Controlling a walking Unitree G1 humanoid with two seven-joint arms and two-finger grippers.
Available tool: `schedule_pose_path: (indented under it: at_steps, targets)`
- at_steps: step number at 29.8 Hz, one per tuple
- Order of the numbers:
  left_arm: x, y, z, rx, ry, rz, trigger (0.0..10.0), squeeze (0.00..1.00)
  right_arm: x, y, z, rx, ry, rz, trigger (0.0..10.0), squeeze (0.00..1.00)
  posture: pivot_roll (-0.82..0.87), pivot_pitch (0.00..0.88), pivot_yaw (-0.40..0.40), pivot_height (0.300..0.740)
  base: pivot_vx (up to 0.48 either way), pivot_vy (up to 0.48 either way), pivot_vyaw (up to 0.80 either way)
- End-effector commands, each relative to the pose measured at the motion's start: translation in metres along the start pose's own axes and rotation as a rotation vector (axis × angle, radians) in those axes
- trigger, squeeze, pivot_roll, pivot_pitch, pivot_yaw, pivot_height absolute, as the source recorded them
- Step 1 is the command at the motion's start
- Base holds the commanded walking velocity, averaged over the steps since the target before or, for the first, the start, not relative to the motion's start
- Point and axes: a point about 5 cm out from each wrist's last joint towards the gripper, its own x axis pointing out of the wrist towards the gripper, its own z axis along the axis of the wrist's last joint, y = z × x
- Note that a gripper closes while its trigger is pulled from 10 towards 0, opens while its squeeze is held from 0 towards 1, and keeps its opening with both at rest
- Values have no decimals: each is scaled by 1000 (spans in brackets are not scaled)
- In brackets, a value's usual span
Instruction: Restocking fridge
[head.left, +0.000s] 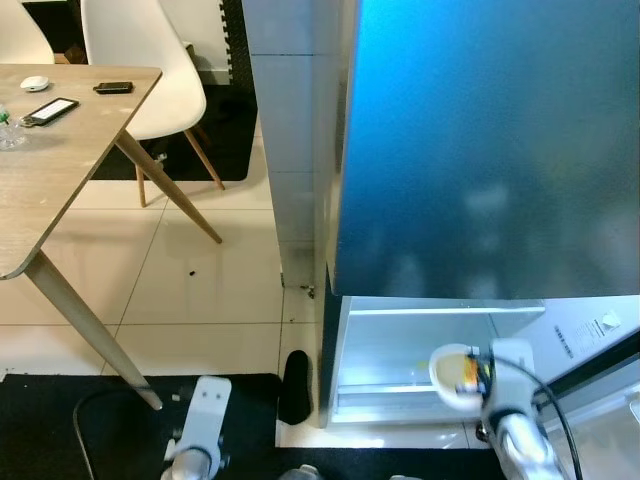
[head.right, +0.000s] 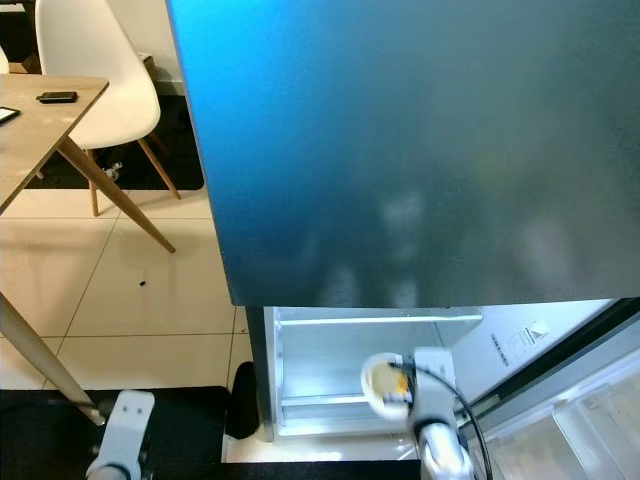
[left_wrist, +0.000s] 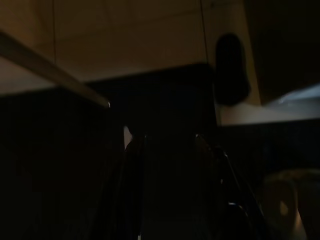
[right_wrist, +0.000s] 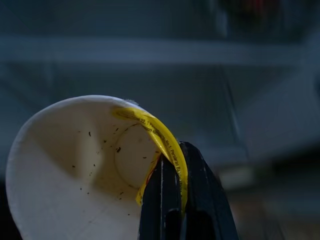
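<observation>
Before open fridge (head.left: 400, 350), right tool (right_wrist: 172, 200) pinching cup (right_wrist: 75, 165) rim.

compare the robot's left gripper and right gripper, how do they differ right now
The right gripper is raised toward the open white fridge compartment; the left gripper hangs low over the black floor mat. The right is shut on a white paper cup with a yellow band; the left holds nothing, fingers apart. Both have two long black fingers.

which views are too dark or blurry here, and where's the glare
Left wrist view: very dark, the left gripper barely visible. Right wrist view: the white cup pinched by the right gripper is sharp, the background blurred. Eye views: the fridge door has a blue sheen; the fridge interior is brightly lit.
</observation>
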Motion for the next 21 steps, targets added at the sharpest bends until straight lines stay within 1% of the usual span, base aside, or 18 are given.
schedule_pose_path:
  at_steps: [1,2,3,5,6,7,8,9,11,12,14,18,21]
  targets:
    - [0,2,1,27,-22,5,10000,0,1,3,9,39,-61,-5,10000,0,-48,111,-25,740,0,0,0]
    - [0,2,1,27,-22,5,10000,0,1,3,9,39,-61,-5,10000,0,-48,111,-25,740,0,0,0]
    - [0,0,4,26,-31,1,10000,0,3,5,16,27,-89,4,10000,0,-48,110,-25,740,0,0,0]
    - [1,-4,7,23,-43,-5,10000,0,9,8,26,1,-100,14,10000,0,-50,112,-23,740,0,0,0]
    - [1,-6,9,30,-52,-9,10000,0,11,9,33,-34,-120,25,10000,0,-50,113,-22,740,0,0,0]
    - [1,-6,9,30,-52,-9,10000,0,11,9,33,-34,-120,25,10000,0,-50,113,-22,740,0,0,0]
    - [1,-7,10,33,-59,-11,10000,0,13,10,39,-52,-135,38,10000,0,-48,113,-21,740,0,0,0]
    - [1,-7,10,33,-59,-11,10000,0,13,10,39,-52,-135,38,10000,0,-48,113,-21,740,0,0,0]
    - [2,-8,13,36,-73,-18,10000,0,18,8,51,-71,-137,54,10000,0,-47,113,-19,740,0,0,0]
    - [2,-8,13,36,-73,-18,10000,0,18,8,51,-71,-137,54,10000,0,-47,113,-19,740,0,0,0]
    - [2,-9,15,37,-79,-37,10000,0,23,7,61,-82,-114,82,10000,0,-40,113,-19,740,0,0,0]
    - [2,-9,15,42,-75,-49,10000,0,23,5,62,-81,-90,95,10000,0,-41,114,-20,740,0,0,0]
    - [1,-11,13,73,-71,-64,10000,0,20,2,53,-110,-62,79,10000,0,-43,115,-20,740,0,0,0]
